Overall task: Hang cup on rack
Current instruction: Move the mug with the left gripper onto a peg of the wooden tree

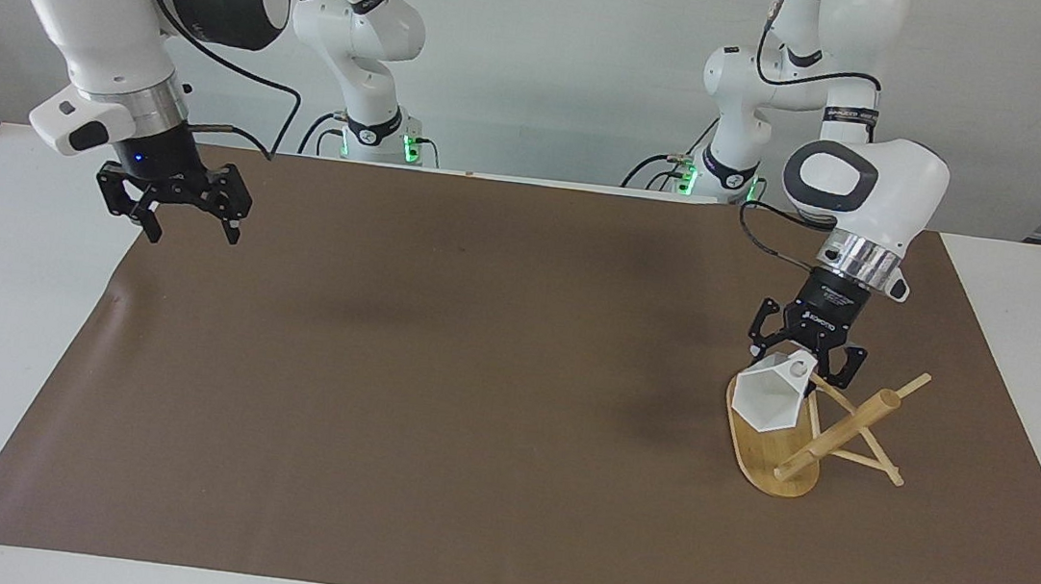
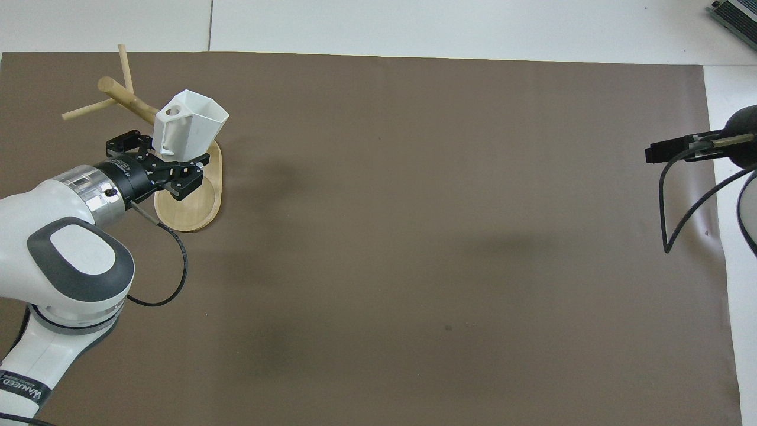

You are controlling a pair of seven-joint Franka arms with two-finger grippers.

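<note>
- Cup [image 1: 768, 399] [image 2: 188, 126]: the white faceted mug is off the table, clamped in the left gripper [image 1: 802, 356] [image 2: 167, 160], and hangs over the rack's oval base.
- It is tilted, with its open mouth turned away from the robots and toward the middle of the table in the facing view; its blocky handle, pierced by a round hole, sits on the upper side next to the gripper.
- The left gripper's fingers are held wide apart by the cup at the handle end, while its outer links splay out to either side.
- Whether the cup touches a peg cannot be told; in the facing view it sits just beside the nearest thin peg, and no peg is seen through the handle's hole.
- The rack [image 1: 829, 439] [image 2: 192, 204] is a light bamboo mug tree on the brown mat [image 1: 470, 403] [image 2: 414, 236] toward the left arm's end of the table; its flat oval base lies on the mat.
- Its thick central post leans in both views, and thin pegs cross it.
- The left arm comes down from its base to the rack, wrist angled over the base plate.
- The right gripper [image 1: 189, 226] [image 2: 653, 154] hangs high over the edge of the mat at the right arm's end of the table, fingers spread wide and holding nothing; that arm is drawing back.
- In the overhead view only a dark tip of the right gripper and its cable show.
</note>
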